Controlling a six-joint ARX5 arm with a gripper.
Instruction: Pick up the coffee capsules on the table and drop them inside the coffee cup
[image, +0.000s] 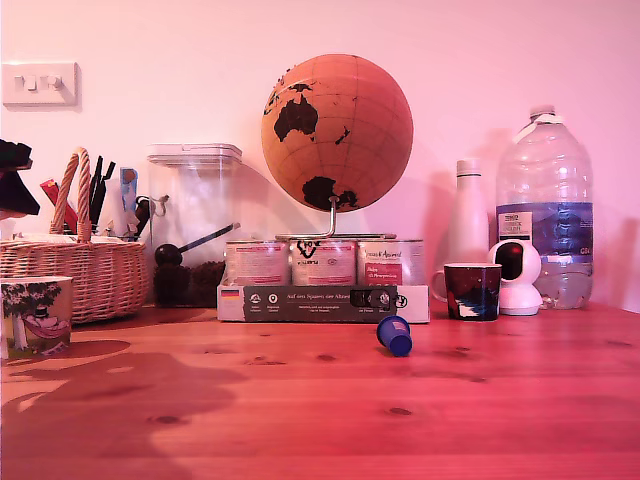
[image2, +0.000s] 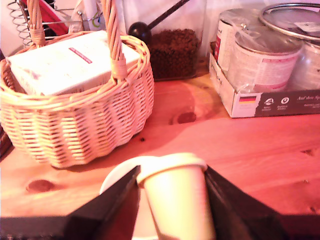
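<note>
Wrist view shows the cream capsule (image2: 177, 200) clenched between the jaws, above the cup's rim (image2: 112, 177).

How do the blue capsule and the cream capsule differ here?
The blue capsule is glossy blue; the cream capsule is pale beige. The blue one lies tipped on the table; the cream one is clamped in the tool. Both are small, tapered, rimmed pods.

woven wicker basket (image2: 75, 125), knotty wooden table (image: 320, 400)
</note>
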